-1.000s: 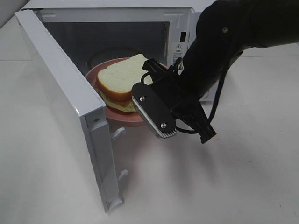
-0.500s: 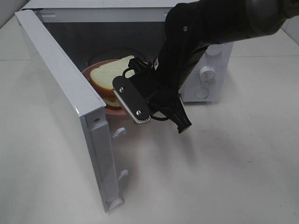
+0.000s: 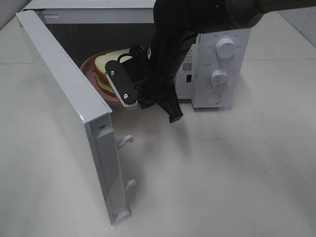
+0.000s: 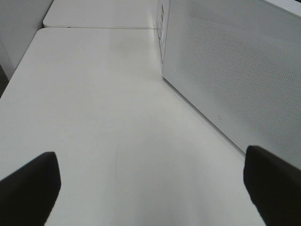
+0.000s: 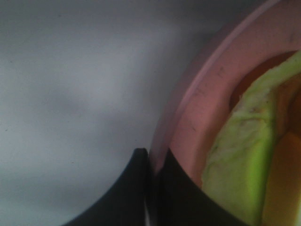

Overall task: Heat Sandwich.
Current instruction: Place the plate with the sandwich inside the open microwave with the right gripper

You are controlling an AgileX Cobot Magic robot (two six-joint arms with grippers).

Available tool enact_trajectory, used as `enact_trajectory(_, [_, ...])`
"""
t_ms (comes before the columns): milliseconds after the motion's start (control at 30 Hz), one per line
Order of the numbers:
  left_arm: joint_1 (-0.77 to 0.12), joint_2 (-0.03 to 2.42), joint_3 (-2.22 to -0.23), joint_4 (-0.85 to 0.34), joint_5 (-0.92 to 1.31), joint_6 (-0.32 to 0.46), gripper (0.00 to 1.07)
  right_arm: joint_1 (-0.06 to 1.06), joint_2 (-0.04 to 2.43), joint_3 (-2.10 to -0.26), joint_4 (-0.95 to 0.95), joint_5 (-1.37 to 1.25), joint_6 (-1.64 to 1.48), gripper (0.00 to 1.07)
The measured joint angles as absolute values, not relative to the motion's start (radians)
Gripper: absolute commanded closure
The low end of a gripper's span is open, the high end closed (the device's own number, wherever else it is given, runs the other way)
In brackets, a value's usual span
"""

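Sandwich (image 3: pixel 106 60) moved inward; wrist view shows right gripper (image 5: pixel 151 156) pinching plate (image 5: pixel 197 108).

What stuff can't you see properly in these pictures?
- High view: the right arm covers most of the sandwich and pink plate, so whether the plate rests on the microwave floor is hidden.
- Right wrist view: too close and blurry; the picture edge cuts off the sandwich.
- Left wrist view: only two fingertips of the left gripper show.
- High view: the dial labels are too small.

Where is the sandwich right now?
In the high view, the sandwich lies on the pink plate in the open microwave's doorway, left of centre, beside the right gripper.
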State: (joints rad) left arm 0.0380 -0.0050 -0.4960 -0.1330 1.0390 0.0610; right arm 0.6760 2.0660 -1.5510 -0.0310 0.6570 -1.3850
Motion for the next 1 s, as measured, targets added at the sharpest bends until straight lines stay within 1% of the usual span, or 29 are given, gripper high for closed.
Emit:
enact_trajectory(500, [0.038, -0.005, -0.496, -0.133, 1.039, 0.061, 0.07, 0.676, 2.166, -1.686, -0.063, 0.67, -1.277, 1.06])
enact_trajectory(733, [0.038, -0.005, -0.496, -0.133, 1.039, 0.061, 0.07, 0.659, 2.228, -1.76, -0.071, 0.672, -1.255, 1.05])
enact_trajectory(1000, [0.038, -0.005, -0.496, -0.133, 1.039, 0.061, 0.07, 0.64, 2.267, -1.799, -0.075, 0.668, -1.251, 1.05])
